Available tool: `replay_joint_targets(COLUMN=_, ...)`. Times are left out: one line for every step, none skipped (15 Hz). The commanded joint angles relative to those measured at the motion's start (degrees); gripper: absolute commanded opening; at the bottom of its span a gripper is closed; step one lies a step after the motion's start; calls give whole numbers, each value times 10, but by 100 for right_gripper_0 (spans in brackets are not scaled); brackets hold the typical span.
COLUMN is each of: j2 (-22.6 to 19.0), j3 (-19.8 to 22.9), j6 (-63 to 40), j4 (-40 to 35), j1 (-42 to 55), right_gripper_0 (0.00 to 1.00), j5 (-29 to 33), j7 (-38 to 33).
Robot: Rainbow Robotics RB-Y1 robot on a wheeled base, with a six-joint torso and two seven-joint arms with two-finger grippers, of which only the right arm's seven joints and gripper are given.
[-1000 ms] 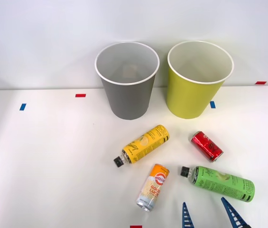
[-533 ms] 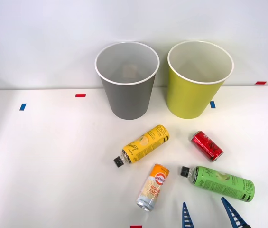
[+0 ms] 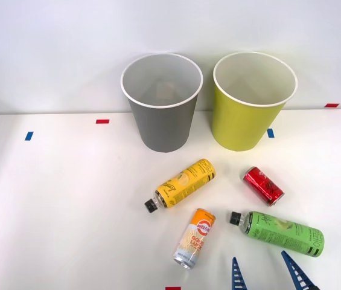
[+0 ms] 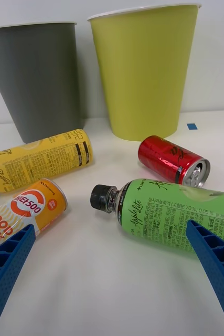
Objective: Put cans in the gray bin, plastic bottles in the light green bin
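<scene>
While all four containers lie on the white table (image 3: pixel 55 199), sorting looks unstarted. Gray bin (image 3: pixel 162 115) and light green bin (image 3: pixel 251 112) stand upright side by side at the far edge; nothing clearly visible inside either. Yellow bottle (image 3: pixel 183 183) and orange-and-cream can (image 3: pixel 195 237) lie toward the gray side; red can (image 3: pixel 264 185) and green bottle (image 3: pixel 280 232) nearer the green bin. Right gripper (image 3: pixel 267 273) hovers low at the near edge, fingers spread wide, holding nothing, green bottle just ahead. Everything remains to do.
</scene>
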State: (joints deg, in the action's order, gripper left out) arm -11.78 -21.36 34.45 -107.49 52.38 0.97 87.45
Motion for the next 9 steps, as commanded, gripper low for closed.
replay_joint_targets(j2=0, j3=0, j6=0, j4=0, j1=0, right_gripper_0=100, j5=0, j7=0)
replay_joint_targets(j2=0, j3=0, j6=0, j4=0, j1=0, right_gripper_0=100, j5=0, j7=0)
replay_joint_targets(j2=0, j3=0, j6=0, j4=0, j1=0, right_gripper_0=100, j5=0, j7=0)
replay_joint_targets(j2=0, j3=0, j6=0, j4=0, j1=0, right_gripper_0=100, j5=0, j7=0)
replay_joint_targets(j2=0, j3=0, j6=0, j4=0, j1=0, right_gripper_0=100, j5=0, j7=0)
replay_joint_targets(j2=0, j3=0, j6=0, j4=0, j1=0, right_gripper_0=100, j5=0, j7=0)
replay_joint_targets(j2=0, j3=0, j6=0, j4=0, j1=0, right_gripper_0=100, j5=0, j7=0)
replay_joint_targets(j2=0, j3=0, j6=0, j4=0, j1=0, right_gripper_0=100, j5=0, j7=0)
replay_joint_targets(j2=0, j3=0, j6=0, j4=0, j1=0, right_gripper_0=100, j5=0, j7=0)
